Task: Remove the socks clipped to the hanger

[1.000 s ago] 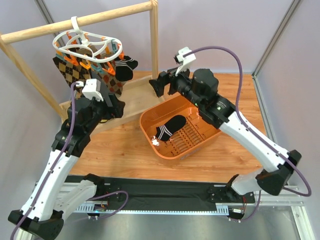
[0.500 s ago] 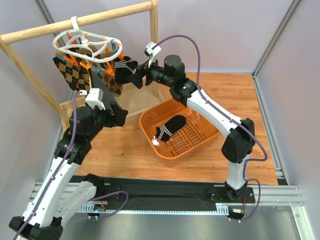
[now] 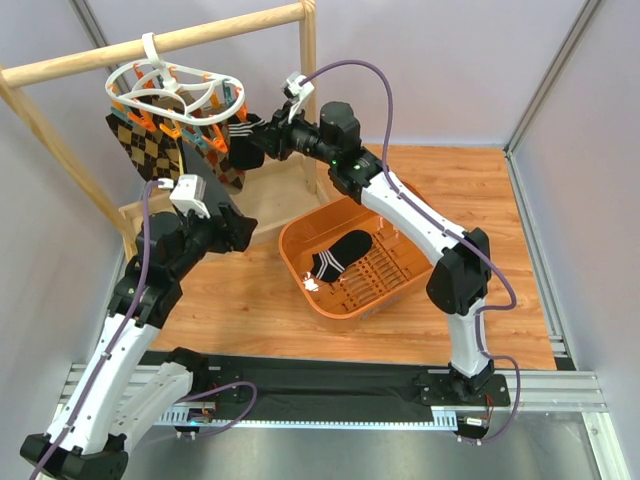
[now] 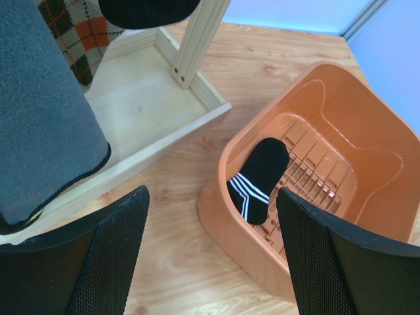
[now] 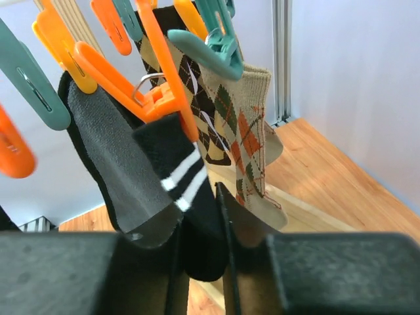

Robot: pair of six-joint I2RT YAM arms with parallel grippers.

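The white hanger (image 3: 170,82) hangs by its hook from the wooden rail, with argyle socks (image 3: 145,145) and a black sock with white stripes (image 3: 240,150) clipped below it. My right gripper (image 3: 254,140) is raised to that black striped sock (image 5: 187,187) and shut on its lower end (image 5: 197,226), while an orange clip (image 5: 161,98) still holds its top. An argyle sock (image 5: 239,125) hangs just behind it. My left gripper (image 3: 228,228) (image 4: 210,256) stands open and empty above the table, by the front edge of the frame's base. Another black striped sock (image 3: 342,255) (image 4: 259,177) lies in the orange basket (image 3: 295,262) (image 4: 236,236).
The wooden rail frame (image 3: 200,35) has an upright post (image 3: 310,80) (image 4: 200,39) and a shallow wooden base tray (image 4: 144,105) under the socks. A grey sock (image 4: 46,118) hangs close to the left wrist camera. Grey walls enclose the table.
My right arm swung left from above the basket to the hanger and closed its jaws on the black striped sock. The left arm shifted slightly right.
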